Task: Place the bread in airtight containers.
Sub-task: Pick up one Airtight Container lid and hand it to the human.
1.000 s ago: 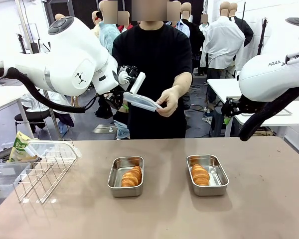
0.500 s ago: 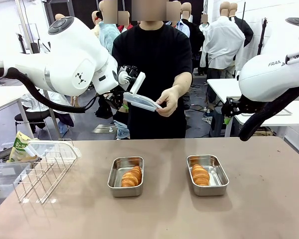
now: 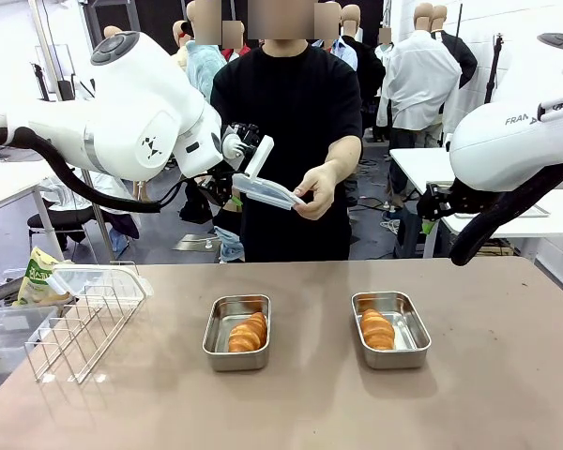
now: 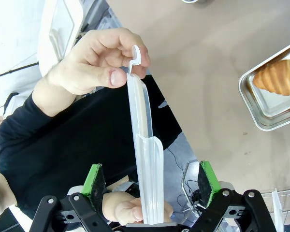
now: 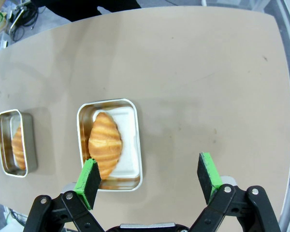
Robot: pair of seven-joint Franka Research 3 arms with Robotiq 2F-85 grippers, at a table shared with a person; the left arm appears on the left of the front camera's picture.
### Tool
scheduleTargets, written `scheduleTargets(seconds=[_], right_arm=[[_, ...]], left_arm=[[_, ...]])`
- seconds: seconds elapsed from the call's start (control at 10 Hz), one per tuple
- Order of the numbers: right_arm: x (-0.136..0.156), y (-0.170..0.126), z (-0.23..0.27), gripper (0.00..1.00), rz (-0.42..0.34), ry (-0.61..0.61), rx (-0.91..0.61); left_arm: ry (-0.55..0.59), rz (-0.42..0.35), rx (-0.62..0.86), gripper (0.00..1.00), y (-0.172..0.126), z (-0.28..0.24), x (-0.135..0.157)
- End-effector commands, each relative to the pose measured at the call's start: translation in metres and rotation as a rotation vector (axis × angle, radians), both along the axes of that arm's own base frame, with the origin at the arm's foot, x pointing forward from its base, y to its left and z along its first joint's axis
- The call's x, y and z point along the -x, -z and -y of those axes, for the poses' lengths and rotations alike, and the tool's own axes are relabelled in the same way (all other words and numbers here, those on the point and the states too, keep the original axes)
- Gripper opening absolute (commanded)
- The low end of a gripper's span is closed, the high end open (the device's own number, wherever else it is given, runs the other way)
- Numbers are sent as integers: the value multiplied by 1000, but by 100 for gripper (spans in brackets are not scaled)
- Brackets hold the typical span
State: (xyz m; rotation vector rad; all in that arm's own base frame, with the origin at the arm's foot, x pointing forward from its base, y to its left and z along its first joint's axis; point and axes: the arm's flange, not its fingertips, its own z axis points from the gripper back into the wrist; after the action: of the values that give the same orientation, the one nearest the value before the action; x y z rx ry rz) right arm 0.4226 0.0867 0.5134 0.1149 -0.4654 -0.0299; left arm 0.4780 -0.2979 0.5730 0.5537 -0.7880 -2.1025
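With a roll (image 3: 248, 332) lying in each open steel tin (image 3: 212, 349) on the table (image 3: 488, 375) and the right gripper (image 5: 149, 166) hanging spread above one, lidding is the step in hand: farther off, the person's hand (image 4: 94, 65) offers the translucent lid (image 4: 147, 159) edge-on between the spread fingers of the left gripper (image 4: 150, 169), which should close on it next, the pads standing clear of it, a gap plain in the left wrist view but unreadable from the front.

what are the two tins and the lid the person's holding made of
The left tin and the right tin look like stainless steel, satin-bright: grey metal whose walls mirror the bread. The lid in the person's hand seems translucent plastic, milky and smooth, with a moulded clip at its end.
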Motion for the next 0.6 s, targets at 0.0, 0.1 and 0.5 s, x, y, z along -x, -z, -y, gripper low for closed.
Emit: scheduleTargets(seconds=[0.0, 0.1, 0.5], right_arm=[[0, 1, 1, 100, -2, 2, 0], [0, 1, 1, 100, -2, 2, 0], [0, 1, 1, 100, -2, 2, 0]], left_arm=[[-1, 2, 0, 100, -1, -1, 0], [-1, 2, 0, 100, -1, -1, 0], [-1, 2, 0, 100, -1, -1, 0]])
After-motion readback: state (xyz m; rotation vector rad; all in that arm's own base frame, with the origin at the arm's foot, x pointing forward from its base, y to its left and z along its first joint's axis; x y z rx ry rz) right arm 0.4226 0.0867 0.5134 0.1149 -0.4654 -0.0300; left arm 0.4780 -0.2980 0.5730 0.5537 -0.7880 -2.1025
